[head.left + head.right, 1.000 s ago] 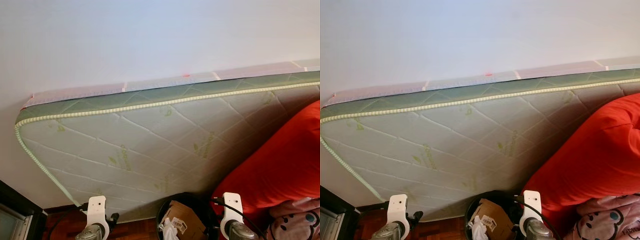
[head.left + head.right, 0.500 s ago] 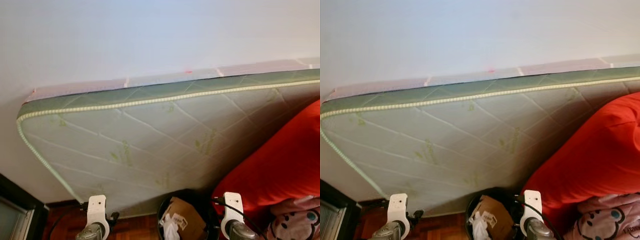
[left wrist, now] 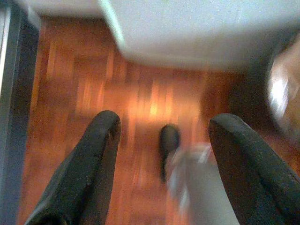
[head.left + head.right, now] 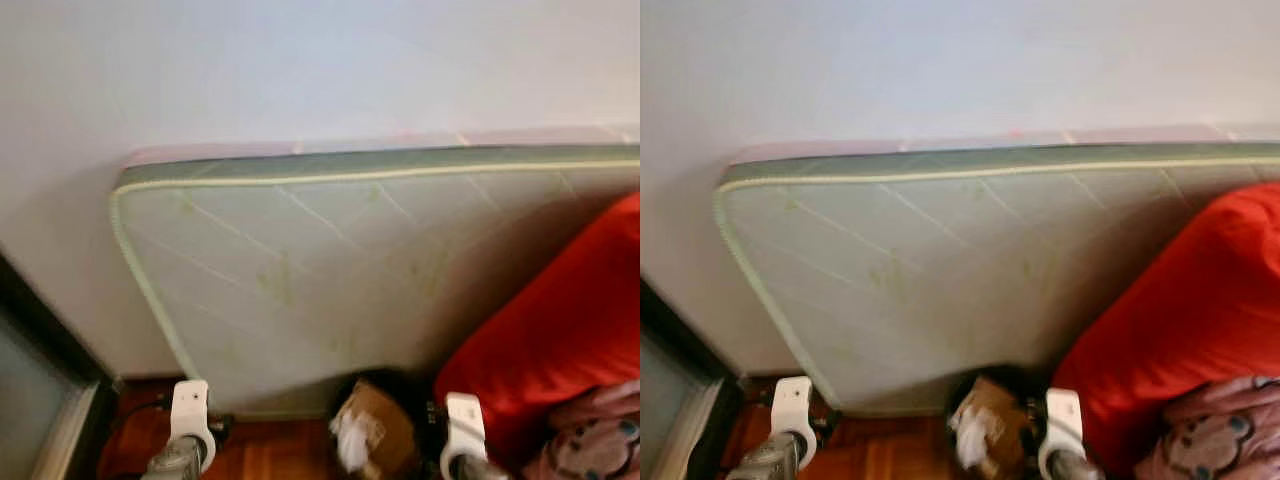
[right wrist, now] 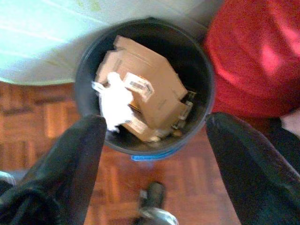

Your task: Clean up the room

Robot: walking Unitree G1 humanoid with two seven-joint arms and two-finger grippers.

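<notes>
- You are facing a pale green quilted mattress (image 4: 330, 270) that is leaning on its side against the white wall (image 4: 300, 70), with a red cushion (image 4: 560, 340) resting against it on your right.
- A black trash bin (image 5: 143, 86) is standing on the wooden floor (image 3: 93, 93) at the mattress's foot, just beside the red cushion, holding a brown cardboard box (image 5: 145, 89) and crumpled white paper (image 5: 115, 101).
- Your right gripper (image 5: 154, 164) is hovering above the bin with its fingers spread wide, holding nothing.
- Your left gripper (image 3: 161, 154) is hanging over bare floor near the mattress corner, fingers parted and empty.
</notes>
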